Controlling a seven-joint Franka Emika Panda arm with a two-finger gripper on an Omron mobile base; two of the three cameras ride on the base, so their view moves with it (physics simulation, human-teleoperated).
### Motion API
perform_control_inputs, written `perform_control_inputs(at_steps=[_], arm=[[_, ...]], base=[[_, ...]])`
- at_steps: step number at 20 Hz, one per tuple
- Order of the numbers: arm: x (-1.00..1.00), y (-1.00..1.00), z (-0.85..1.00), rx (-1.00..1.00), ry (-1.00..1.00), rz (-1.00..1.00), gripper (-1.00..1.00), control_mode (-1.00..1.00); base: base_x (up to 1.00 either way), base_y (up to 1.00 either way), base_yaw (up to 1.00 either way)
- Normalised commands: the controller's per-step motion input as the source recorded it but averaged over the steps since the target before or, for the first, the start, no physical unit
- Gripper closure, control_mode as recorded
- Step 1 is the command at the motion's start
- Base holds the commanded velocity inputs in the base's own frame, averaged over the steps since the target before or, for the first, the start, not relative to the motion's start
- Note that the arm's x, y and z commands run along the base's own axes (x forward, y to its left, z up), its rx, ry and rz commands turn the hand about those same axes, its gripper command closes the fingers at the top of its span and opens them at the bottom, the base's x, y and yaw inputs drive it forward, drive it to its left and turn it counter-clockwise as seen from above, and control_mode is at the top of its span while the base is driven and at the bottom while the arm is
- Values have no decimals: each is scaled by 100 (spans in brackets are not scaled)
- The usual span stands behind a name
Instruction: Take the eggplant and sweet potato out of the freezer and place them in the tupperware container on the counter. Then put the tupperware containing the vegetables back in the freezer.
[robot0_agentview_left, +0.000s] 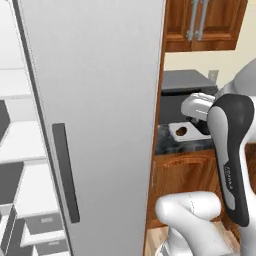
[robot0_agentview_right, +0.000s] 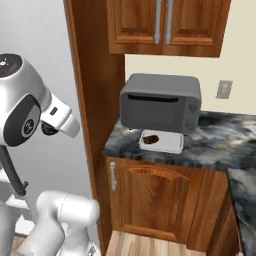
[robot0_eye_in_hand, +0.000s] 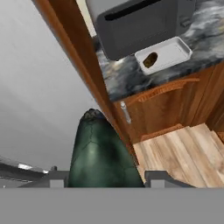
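Eggplant (robot0_eye_in_hand: 103, 153) gripped in end effector (robot0_eye_in_hand: 105, 181), bottom centre of hand view; sweet potato (robot0_eye_in_hand: 150, 60) lies in tupperware container (robot0_eye_in_hand: 175, 50) on counter (robot0_eye_in_hand: 127, 74), upper right.

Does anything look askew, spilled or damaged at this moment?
Nothing stands out. The sweet potato lies inside the tupperware container on the counter, and the gripper holds the eggplant. The freezer door stands open.
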Motion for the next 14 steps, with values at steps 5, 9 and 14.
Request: perform_control_inputs(at_steps=[5,9,14], arm=[[0,0,0,0,0,0,100,100],[0,0,0,0,0,0,100,100],[16,-1,-52,0,5,-3,100,-100]], base=[[75,-99,0],[70,-79,-5],[6,-13,-4]])
